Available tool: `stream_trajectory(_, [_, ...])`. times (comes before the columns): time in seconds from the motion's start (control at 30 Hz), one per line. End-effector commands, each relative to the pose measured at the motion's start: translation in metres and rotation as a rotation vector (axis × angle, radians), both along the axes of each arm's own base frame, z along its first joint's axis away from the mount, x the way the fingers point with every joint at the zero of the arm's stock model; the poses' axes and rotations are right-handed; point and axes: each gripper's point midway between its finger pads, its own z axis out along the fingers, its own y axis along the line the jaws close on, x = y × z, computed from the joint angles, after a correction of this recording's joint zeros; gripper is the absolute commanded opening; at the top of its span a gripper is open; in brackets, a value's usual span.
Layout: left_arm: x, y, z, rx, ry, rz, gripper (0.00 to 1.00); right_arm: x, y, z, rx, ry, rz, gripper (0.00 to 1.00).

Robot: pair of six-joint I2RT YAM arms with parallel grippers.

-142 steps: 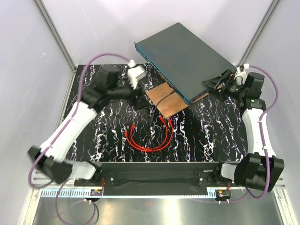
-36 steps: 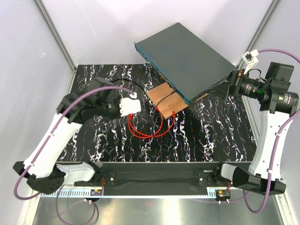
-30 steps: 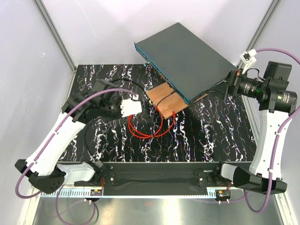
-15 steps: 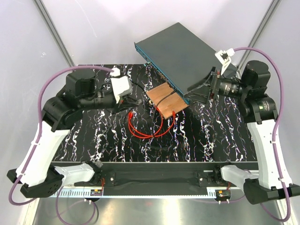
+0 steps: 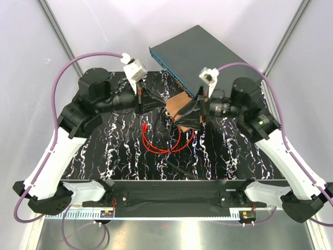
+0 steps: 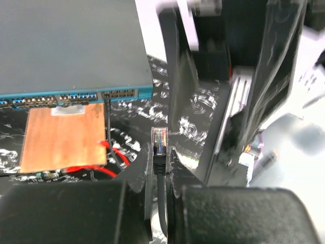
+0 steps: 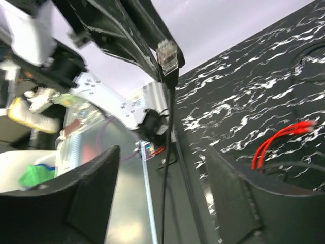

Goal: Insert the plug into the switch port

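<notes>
Marbled tabletop (image 5: 234, 151), plug (image 5: 144, 126) upright, aimed upward, left pincer (image 6: 161, 170) clamping black cable (image 6: 162, 213), right pincer (image 7: 161, 152) agape

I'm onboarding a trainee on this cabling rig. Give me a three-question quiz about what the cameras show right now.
1. Fill in: the jaws of the right gripper stand ____.
2. True or false: the left gripper is pinching the red cable.
3. Where does the red cable lie?
A) on the table
B) hanging from the left gripper
C) between the right gripper's fingers

Key:
1. open
2. False. It holds the black cable just behind its clear plug.
3. A
</notes>
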Motion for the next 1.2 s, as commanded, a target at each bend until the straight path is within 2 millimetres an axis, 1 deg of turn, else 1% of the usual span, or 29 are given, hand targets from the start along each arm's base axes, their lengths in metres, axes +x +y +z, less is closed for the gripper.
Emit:
stream_trajectory(0.0, [0.010,-0.008,0.029,-0.126,0.037,0.050,0.00,0.025,0.012,0.014,0.055,-0.155,-0.148,0.71])
stream_trajectory(0.1, [0.012,-0.011,0.030,-0.147,0.065,0.052,0.00,0.027,0.026,0.012,0.070,-0.156,-0.136,0.68])
stream_trajectory(0.17, [0.011,-0.013,0.032,-0.168,0.079,0.048,0.00,0.027,0.035,0.006,0.064,-0.146,-0.115,0.66])
stream_trajectory(0.2, [0.011,-0.014,0.034,-0.179,0.076,0.046,0.00,0.024,0.037,0.010,0.080,-0.150,-0.100,0.65])
stream_trajectory(0.27, [0.011,-0.014,0.033,-0.198,0.096,0.052,0.00,0.022,0.042,0.007,0.085,-0.148,-0.082,0.64])
stream_trajectory(0.37, [0.012,-0.013,0.037,-0.225,0.093,0.067,0.00,0.017,0.048,0.007,0.104,-0.149,-0.058,0.62])
stream_trajectory(0.43, [0.011,-0.012,0.043,-0.249,0.085,0.069,0.00,0.017,0.050,0.001,0.097,-0.141,-0.056,0.59])
stream_trajectory(0.53, [0.011,-0.013,0.045,-0.269,0.097,0.067,0.00,0.017,0.052,-0.005,0.095,-0.134,-0.058,0.44])
stream_trajectory(0.57, [0.012,-0.012,0.045,-0.270,0.098,0.073,0.00,0.018,0.052,-0.005,0.099,-0.138,-0.062,0.32])
stream_trajectory(0.63, [0.011,-0.011,0.046,-0.281,0.107,0.072,0.00,0.019,0.051,-0.005,0.100,-0.136,-0.073,0.18])
stream_trajectory(0.67, [0.013,-0.011,0.043,-0.287,0.113,0.072,0.02,0.020,0.050,-0.003,0.109,-0.136,-0.084,0.02])
stream_trajectory(0.73, [0.013,-0.010,0.040,-0.307,0.138,0.073,0.16,0.022,0.049,0.000,0.120,-0.124,-0.106,0.00])
stream_trajectory(0.77, [0.010,-0.006,0.048,-0.340,0.113,0.068,0.24,0.021,0.047,0.010,0.153,-0.123,-0.116,0.00])
stream_trajectory(0.8, [0.013,-0.007,0.038,-0.340,0.142,0.074,0.27,0.021,0.047,0.012,0.160,-0.116,-0.116,0.00])
stream_trajectory(0.83, [0.014,-0.006,0.039,-0.350,0.137,0.085,0.34,0.020,0.048,0.012,0.167,-0.104,-0.115,0.00])
stream_trajectory(0.87, [0.012,-0.004,0.043,-0.369,0.118,0.082,0.41,0.019,0.047,0.015,0.180,-0.082,-0.117,0.00])
stream_trajectory(0.9, [0.014,-0.004,0.038,-0.368,0.129,0.086,0.42,0.019,0.047,0.016,0.183,-0.072,-0.117,0.00])
stream_trajectory(1.03, [0.017,-0.003,0.035,-0.367,0.132,0.107,0.45,0.019,0.048,0.017,0.197,-0.034,-0.123,0.00])
stream_trajectory(1.17, [0.018,-0.003,0.037,-0.380,0.110,0.104,0.45,0.017,0.049,0.020,0.208,-0.017,-0.110,0.00])
